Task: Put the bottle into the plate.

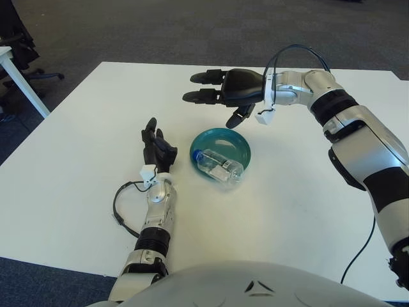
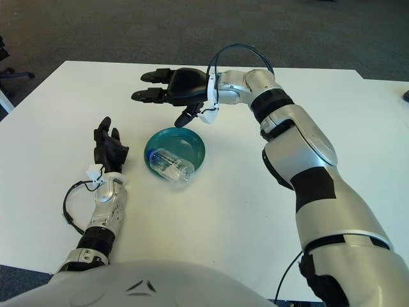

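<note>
One clear bottle (image 1: 219, 165) lies on side inside teal plate (image 1: 241, 144), cap toward robot's left. Right hand (image 1: 225, 93) above and beyond plate, fingers spread, holding nothing. Left hand (image 1: 157, 148) just left of plate on white table (image 1: 77, 153), fingers seemingly relaxed, empty.

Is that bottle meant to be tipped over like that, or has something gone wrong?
Nothing is spilled or broken. The bottle lies on its side in the teal plate, one end over the rim. The right hand hovers open beyond the plate.
</note>
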Controlling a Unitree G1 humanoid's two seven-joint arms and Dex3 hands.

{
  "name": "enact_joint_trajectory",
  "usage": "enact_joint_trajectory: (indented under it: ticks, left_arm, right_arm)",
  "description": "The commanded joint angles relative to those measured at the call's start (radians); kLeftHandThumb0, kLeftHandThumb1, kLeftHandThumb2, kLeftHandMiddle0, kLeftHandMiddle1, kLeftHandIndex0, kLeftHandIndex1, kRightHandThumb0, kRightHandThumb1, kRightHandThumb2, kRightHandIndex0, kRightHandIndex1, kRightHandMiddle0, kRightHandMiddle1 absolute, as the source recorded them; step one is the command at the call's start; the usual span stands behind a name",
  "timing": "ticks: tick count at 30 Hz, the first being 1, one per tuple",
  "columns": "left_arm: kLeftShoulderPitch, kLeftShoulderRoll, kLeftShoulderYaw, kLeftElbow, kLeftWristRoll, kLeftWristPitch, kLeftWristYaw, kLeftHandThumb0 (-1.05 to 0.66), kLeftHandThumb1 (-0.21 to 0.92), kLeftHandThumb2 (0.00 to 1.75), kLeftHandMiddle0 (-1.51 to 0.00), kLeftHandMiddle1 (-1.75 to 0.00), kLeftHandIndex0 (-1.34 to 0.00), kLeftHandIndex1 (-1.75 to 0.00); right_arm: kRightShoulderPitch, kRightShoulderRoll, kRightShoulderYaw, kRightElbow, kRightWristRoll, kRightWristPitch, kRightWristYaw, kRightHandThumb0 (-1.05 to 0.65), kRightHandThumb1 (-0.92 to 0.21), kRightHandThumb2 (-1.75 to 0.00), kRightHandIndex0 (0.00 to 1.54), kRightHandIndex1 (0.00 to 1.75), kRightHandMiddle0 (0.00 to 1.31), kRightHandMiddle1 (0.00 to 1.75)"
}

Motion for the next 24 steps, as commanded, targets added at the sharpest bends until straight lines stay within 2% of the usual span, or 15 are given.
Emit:
enact_joint_trajectory:
  ticks: [1, 7, 12, 16, 19, 24]
  left_arm:
    - [0.077, -0.111, 0.008, 0.094, -0.008, 0.008, 0.008, -0.89, 0.92, 1.05, -0.26, -0.01, 0.00, -0.59]
    - [0.071, -0.116, 0.019, 0.117, -0.022, -0.015, 0.001, -0.88, 0.92, 1.05, -0.28, -0.01, 0.00, -0.63]
    - [0.062, -0.114, 0.031, 0.129, -0.027, 0.001, 0.012, -0.89, 0.92, 1.04, -0.28, -0.01, 0.00, -0.71]
    - [0.065, -0.100, 0.022, 0.123, 0.010, 0.006, 0.038, -0.90, 0.92, 1.03, -0.27, 0.00, 0.00, -0.73]
    - [0.089, -0.084, 0.009, 0.097, 0.041, -0.004, 0.045, -0.91, 0.92, 1.02, -0.25, 0.00, 0.00, -0.70]
    - [0.114, -0.047, 0.005, 0.064, 0.082, -0.024, 0.048, -0.92, 0.92, 1.00, -0.24, 0.00, 0.00, -0.67]
  right_arm:
    - [0.008, 0.002, -0.019, 0.009, 0.035, -0.002, 0.025, -0.95, -0.92, -0.97, 0.06, 0.01, 0.00, 0.00]
    - [0.021, 0.011, -0.058, 0.030, 0.137, -0.006, 0.133, -0.96, -0.92, -1.03, 0.07, 0.01, 0.02, 0.01]
    - [0.040, 0.008, -0.103, 0.034, 0.234, 0.006, 0.225, -0.96, -0.92, -1.06, 0.09, 0.02, 0.04, 0.03]
    - [0.075, -0.017, -0.155, 0.094, 0.310, 0.005, 0.258, -0.96, -0.92, -1.07, 0.10, 0.02, 0.04, 0.03]
    - [0.120, -0.007, -0.206, 0.135, 0.393, 0.019, 0.301, -0.96, -0.92, -1.06, 0.11, 0.02, 0.04, 0.04]
    - [0.228, 0.034, -0.363, 0.175, 0.651, 0.102, 0.482, -0.98, -0.92, -1.05, 0.13, 0.03, 0.03, 0.04]
